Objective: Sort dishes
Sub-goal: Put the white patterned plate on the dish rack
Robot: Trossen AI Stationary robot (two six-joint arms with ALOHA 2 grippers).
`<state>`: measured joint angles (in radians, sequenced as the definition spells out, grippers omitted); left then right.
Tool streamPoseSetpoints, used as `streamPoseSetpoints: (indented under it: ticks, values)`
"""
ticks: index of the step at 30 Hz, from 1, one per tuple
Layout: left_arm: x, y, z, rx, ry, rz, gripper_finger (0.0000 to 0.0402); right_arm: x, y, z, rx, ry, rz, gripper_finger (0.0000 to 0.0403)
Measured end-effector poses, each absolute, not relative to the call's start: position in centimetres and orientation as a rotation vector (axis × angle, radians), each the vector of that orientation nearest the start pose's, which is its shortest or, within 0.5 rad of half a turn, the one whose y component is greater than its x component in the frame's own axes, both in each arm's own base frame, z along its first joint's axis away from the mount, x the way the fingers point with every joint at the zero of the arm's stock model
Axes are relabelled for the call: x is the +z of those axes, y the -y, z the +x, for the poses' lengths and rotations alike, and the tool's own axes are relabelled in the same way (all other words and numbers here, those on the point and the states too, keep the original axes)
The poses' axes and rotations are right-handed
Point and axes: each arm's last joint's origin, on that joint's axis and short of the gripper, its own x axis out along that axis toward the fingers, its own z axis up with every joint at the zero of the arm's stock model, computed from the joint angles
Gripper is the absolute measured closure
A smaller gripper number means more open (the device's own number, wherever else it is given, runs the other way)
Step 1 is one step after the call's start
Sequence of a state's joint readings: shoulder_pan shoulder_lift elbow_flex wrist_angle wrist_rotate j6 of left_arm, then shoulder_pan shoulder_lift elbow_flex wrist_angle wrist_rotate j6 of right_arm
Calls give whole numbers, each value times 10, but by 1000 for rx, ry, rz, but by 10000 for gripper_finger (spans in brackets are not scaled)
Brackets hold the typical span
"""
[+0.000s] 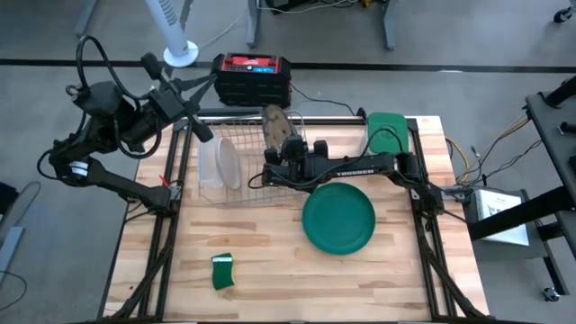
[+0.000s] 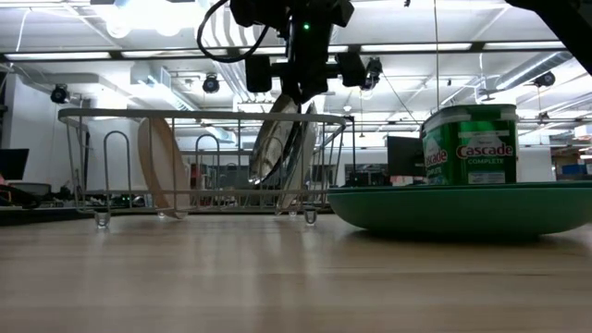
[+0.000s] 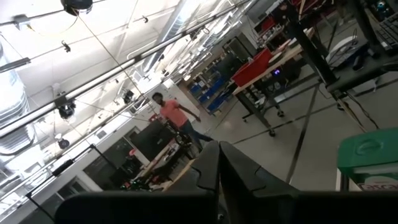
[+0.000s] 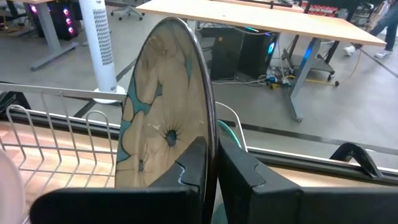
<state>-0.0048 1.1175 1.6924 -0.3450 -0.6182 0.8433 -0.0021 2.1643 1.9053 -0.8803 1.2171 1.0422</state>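
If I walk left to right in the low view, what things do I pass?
Whitish plate standing in the wire rack → patterned plate under the right gripper → green flat plate → Cascade canister.

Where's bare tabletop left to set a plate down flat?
Free: the near left wood between the dish rack and the sponge, and the strip near of the dark green plate. Crowded: the far side, where the rack, right tool on the patterned plate and canister sit.
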Motion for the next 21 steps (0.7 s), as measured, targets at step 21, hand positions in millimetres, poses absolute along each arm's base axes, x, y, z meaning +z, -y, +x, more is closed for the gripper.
streamPoseSetpoints:
  ticks: [21]
  values:
    - [545,-16,166,664,-52,751,401,247,28,453,-1395,-319,147,369]
